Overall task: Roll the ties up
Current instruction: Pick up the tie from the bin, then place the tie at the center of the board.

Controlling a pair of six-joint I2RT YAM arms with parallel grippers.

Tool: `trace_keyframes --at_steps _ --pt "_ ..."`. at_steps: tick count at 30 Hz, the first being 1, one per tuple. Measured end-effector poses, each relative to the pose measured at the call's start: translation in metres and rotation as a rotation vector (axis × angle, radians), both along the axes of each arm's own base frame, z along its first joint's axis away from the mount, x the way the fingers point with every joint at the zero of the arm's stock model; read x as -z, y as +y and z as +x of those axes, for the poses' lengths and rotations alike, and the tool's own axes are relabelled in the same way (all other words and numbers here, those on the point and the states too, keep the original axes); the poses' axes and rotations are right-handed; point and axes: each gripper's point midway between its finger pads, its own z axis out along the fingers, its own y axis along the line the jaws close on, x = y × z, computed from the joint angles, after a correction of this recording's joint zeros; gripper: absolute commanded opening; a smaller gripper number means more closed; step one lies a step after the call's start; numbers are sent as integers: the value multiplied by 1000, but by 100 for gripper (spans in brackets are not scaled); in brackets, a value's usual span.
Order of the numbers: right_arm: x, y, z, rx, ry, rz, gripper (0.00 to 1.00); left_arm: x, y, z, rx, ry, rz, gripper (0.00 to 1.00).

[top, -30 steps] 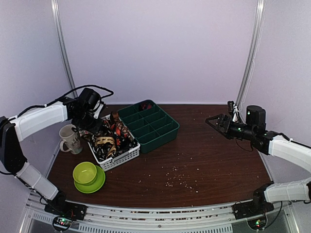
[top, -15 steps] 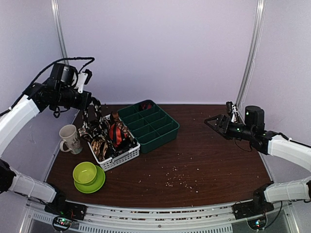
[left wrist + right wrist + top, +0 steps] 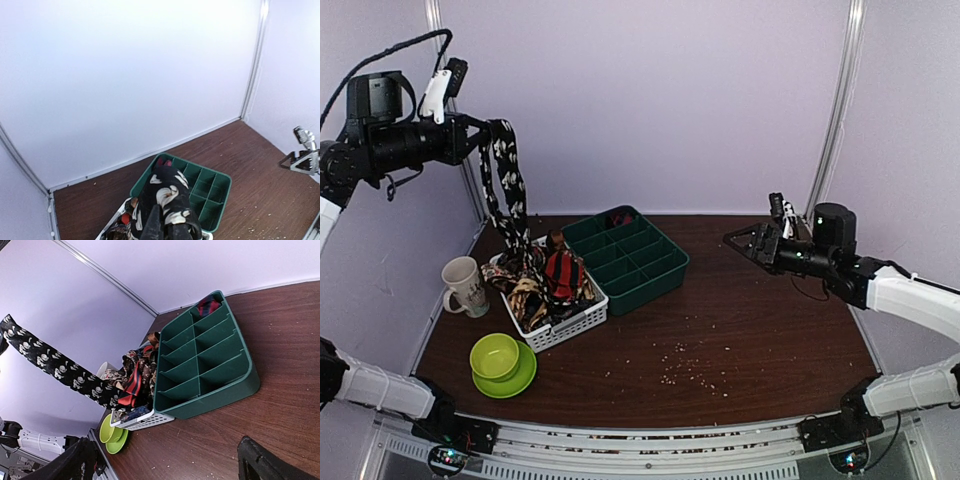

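Note:
My left gripper [image 3: 488,133] is raised high at the far left and is shut on the black tie with cream-white spots [image 3: 507,190]. The tie hangs down from it into the white basket [image 3: 570,325]. In the left wrist view the tie [image 3: 172,197] drapes over my fingers [image 3: 152,225]. The right wrist view shows the same tie [image 3: 50,362] stretched up out of the basket. A red-and-black striped tie [image 3: 560,272] and brown-gold patterned ties [image 3: 528,293] lie in the basket. My right gripper [image 3: 748,243] is open and empty, held above the table at the right.
A green divided tray [image 3: 630,260] stands next to the basket, with a red rolled piece [image 3: 619,217] in its far corner compartment. A white mug [image 3: 466,287] and a lime bowl on a saucer [image 3: 499,362] sit at the left. Crumbs are scattered on the brown table [image 3: 760,340].
My left gripper has risen from the basket up and to the left, pulling the black spotted tie up with it. The right gripper has shifted slightly left.

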Motion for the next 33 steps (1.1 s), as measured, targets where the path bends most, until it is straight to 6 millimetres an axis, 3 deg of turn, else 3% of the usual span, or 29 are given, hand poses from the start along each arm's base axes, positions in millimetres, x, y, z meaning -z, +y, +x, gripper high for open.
trace_keyframes --at_steps 7,15,21,27,33 --pt "-23 41 -14 -85 -57 6 100 -55 -24 -29 183 -115 -135 0" --pt "-39 111 -67 -96 -249 -57 100 -98 -38 -44 266 -183 -311 0" --pt "-36 166 -86 -24 -390 -161 100 -114 -43 -45 256 -197 -405 0" --pt "-57 238 -104 85 -599 -237 99 -113 -47 -37 208 -178 -444 0" --pt "-59 300 -98 218 -704 -327 99 -115 -38 -33 148 -178 -471 0"
